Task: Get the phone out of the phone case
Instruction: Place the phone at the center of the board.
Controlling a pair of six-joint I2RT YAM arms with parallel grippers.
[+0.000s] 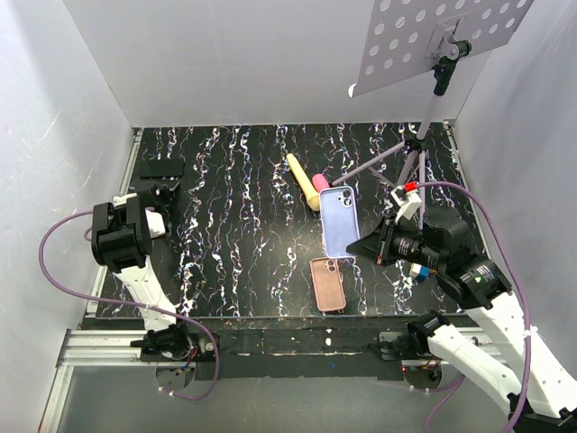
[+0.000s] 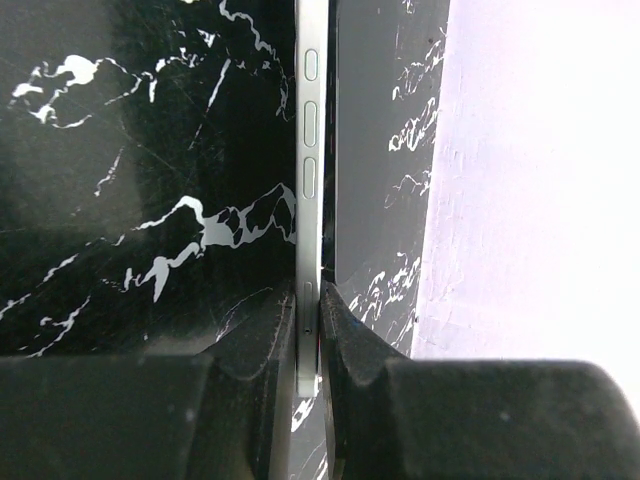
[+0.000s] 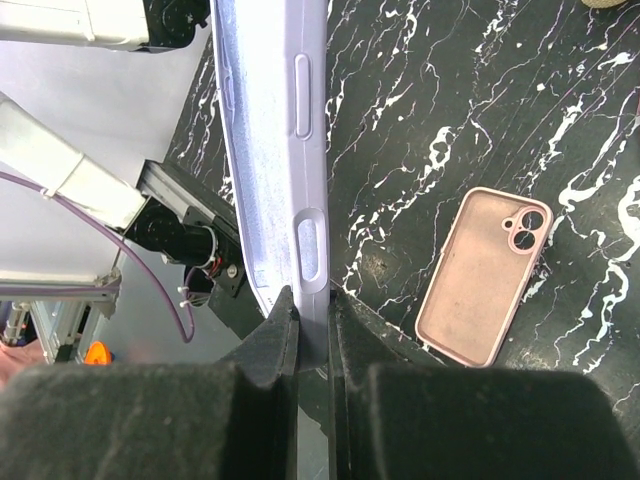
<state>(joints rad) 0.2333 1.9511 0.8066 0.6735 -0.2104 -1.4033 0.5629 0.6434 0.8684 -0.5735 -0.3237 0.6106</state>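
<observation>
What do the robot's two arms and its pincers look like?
Both arms are alike. The left arm and right arm have smooth white tube-shaped parts joined to chunky black blocks near the wrist. A thin purple cable loops beside each arm. The left pincer and right pincer each have two thick black fingers that narrow to a tip, with a rough, grainy surface.

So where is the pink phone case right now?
In the top view the pink phone case lies flat on the table, right of centre by the near edge, just below the lavender piece that the right gripper holds.
</observation>
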